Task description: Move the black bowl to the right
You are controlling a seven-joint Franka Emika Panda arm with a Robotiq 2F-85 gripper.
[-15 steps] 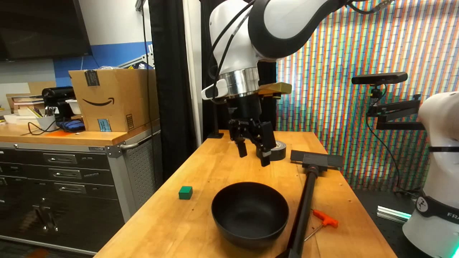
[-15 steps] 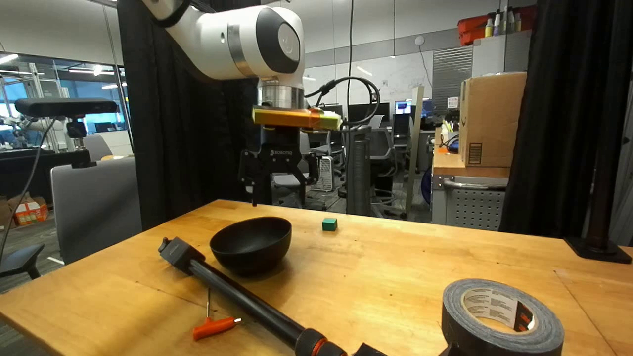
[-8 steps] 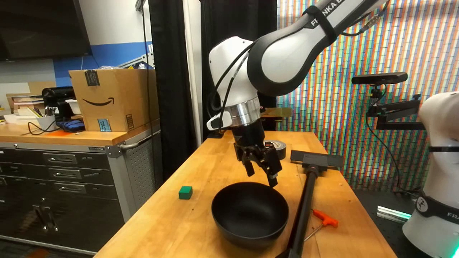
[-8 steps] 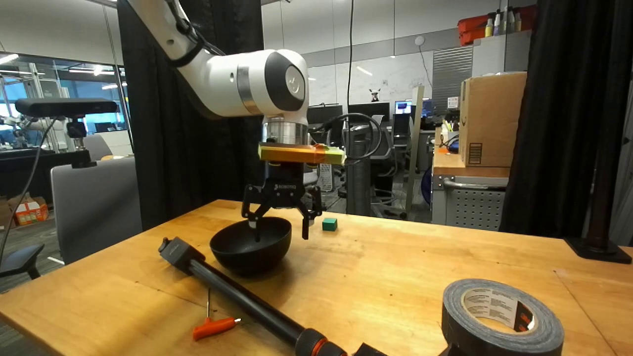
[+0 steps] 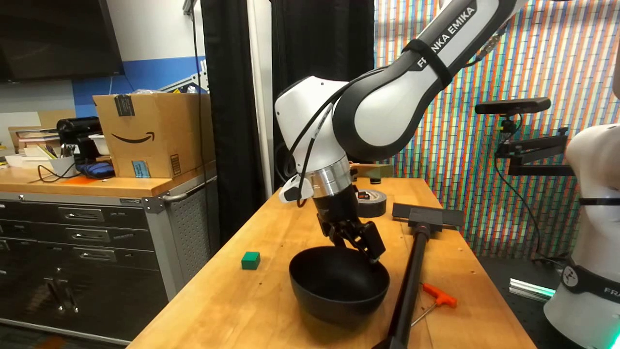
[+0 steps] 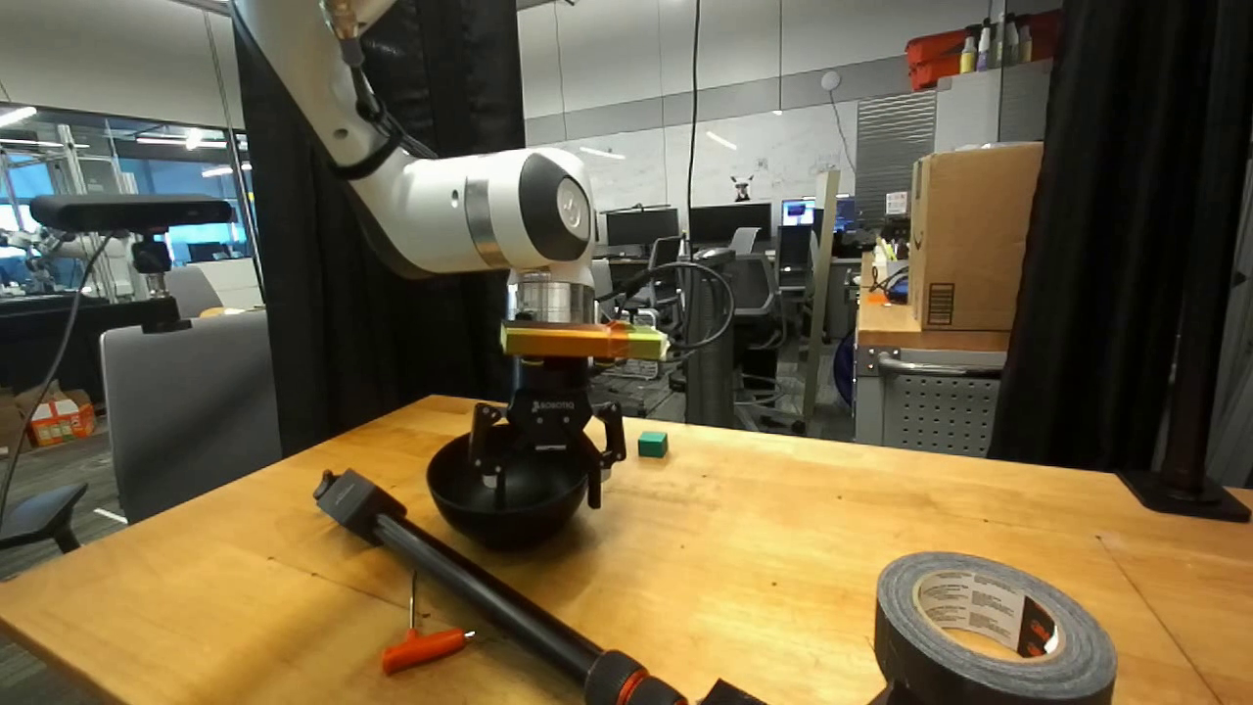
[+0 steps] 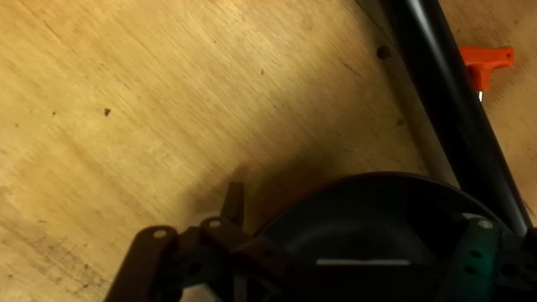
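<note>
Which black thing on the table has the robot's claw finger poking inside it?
The round black bowl: one finger of the gripper is inside its rim, the other outside. No finger pokes into the tape roll or black pole.

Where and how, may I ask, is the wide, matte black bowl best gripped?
I'd straddle the rim of the bowl from above, on the side away from the black tubular pole alongside: the bowl opens upward and looks wider than the open black gripper.
</note>
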